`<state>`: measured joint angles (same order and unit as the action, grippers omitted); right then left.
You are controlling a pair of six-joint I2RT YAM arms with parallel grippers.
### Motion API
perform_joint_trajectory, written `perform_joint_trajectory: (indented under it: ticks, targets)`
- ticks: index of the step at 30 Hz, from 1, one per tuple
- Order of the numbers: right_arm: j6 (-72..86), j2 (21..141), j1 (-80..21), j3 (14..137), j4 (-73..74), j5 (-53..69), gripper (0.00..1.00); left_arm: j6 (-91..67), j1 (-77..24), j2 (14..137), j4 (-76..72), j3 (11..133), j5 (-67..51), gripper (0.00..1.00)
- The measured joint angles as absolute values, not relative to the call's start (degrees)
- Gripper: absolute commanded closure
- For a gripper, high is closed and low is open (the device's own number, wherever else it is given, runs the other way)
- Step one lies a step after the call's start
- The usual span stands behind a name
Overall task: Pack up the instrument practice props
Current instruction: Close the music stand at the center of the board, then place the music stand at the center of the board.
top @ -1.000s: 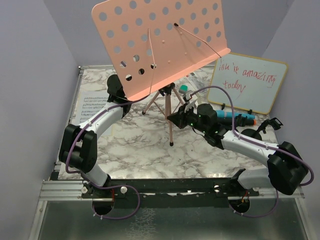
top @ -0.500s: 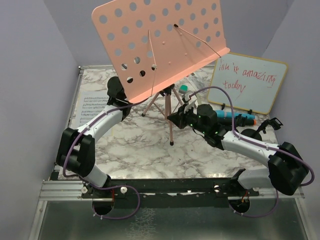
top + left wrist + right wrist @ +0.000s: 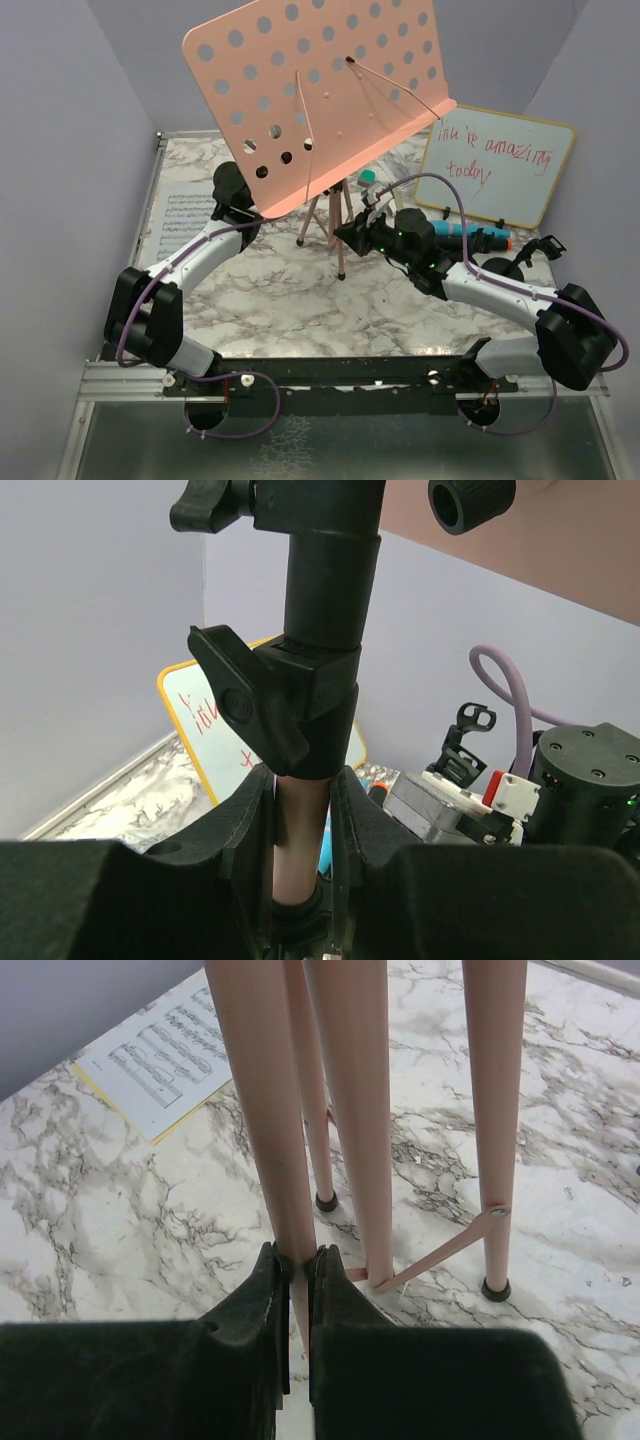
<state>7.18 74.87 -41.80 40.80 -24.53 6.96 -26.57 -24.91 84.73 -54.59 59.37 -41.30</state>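
The left claw (image 3: 300,802) is closed to a narrow gap on the pink upright pole (image 3: 298,825) of the pink perforated music rack (image 3: 318,95), with a dark finger (image 3: 248,815) pressing the pole from each side. Directly above this claw sits the black clamp collar (image 3: 310,705), its flat lever jutting to one side, and higher still is a black knob (image 3: 470,502). In the overhead view the rack's tilted desk hangs over the left claw and hides most of it. The right claw (image 3: 296,1260) is pinched almost shut low on one pink tripod leg (image 3: 262,1110). Just beyond it and to its right, the other pink tubes come down to the marble tabletop (image 3: 90,1210), two of them ending in black rubber feet (image 3: 495,1287), with thin braces joining them near the bottom. A printed sheet-music page (image 3: 152,1058) lies flat well beyond and to the left of the right claw. Behind the right claw's wrist, the blue microphone (image 3: 478,237) lies at the foot of the wood-framed whiteboard (image 3: 497,165), which bears red writing. A small teal-topped object (image 3: 368,177) stands just past the right claw; it is too small to identify.
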Motion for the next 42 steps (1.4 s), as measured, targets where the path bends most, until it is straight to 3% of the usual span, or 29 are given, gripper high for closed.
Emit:
perform_joint_trajectory:
  ticks: [17,19,24,26,33,42]
  targets:
    - [5.7,75.1,-42.3,42.2,-24.5,8.5,0.98,-26.4,-26.6,80.3,-53.3,54.4,-34.9,1.00]
    - [5.8,75.4,-42.3,42.2,-24.7,9.0,0.90,-25.9,-26.6,79.1,-53.1,53.0,-33.9,1.00]
    - [7.2,76.0,-42.3,42.2,-25.6,9.4,0.50,-25.1,-25.9,76.5,-52.8,50.6,-32.3,1.00]
    - [8.0,76.1,-42.0,42.9,-27.1,9.3,0.40,-24.8,-25.0,75.7,-52.5,50.1,-32.3,1.00]
    - [7.9,78.4,-41.5,49.5,-30.2,9.8,0.31,-24.3,-22.0,74.1,-50.5,49.3,-31.7,1.00]
    - [7.7,86.2,-41.6,51.6,-30.8,12.8,0.28,-24.3,-21.0,74.1,-49.5,49.2,-29.3,1.00]
